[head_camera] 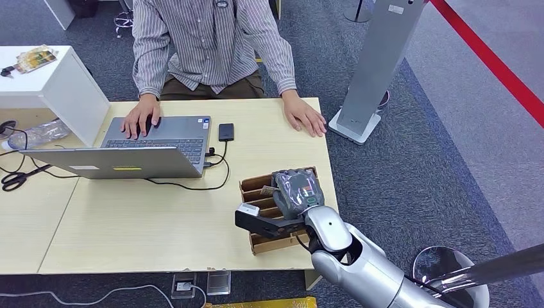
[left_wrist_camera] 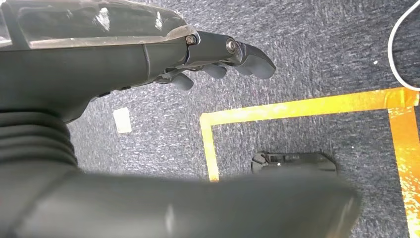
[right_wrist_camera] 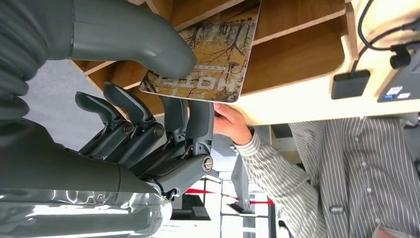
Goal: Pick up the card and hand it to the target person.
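Right wrist view: the right hand pinches a card between the thick thumb and darker fingers, the card still partly inside a slot of the wooden rack. Head view shows that hand over the rack at the desk corner. Beyond the hand lie a black cable, a laptop and a small black box wired to it; farther off a person in a striped shirt rests both hands on the desk. Left wrist view: the left hand hangs over carpet, holding nothing, fingers loosely curled.
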